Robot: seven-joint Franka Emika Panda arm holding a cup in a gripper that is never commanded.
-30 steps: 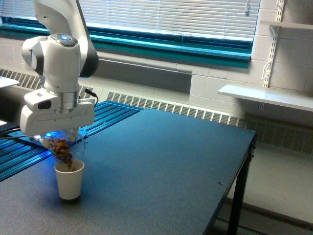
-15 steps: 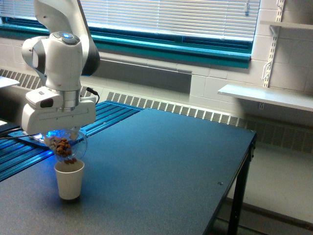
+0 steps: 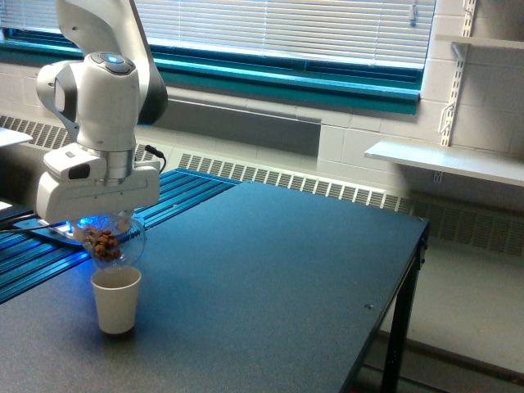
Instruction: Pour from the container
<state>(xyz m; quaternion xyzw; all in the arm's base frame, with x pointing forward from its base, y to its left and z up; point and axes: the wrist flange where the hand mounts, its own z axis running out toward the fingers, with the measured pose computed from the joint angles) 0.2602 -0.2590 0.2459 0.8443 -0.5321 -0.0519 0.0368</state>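
Claw (image 3: 105,223) clamped on the clear container (image 3: 109,242), which hangs tilted directly above the white paper cup (image 3: 115,301), not touching its rim. Brown pieces visible inside the container. Paper cup stands upright on the dark counter (image 3: 270,278), near its front-left area.

White paper cup (image 3: 116,300) on dark table (image 3: 270,278), wall shelf (image 3: 446,161), window blinds (image 3: 278,29)
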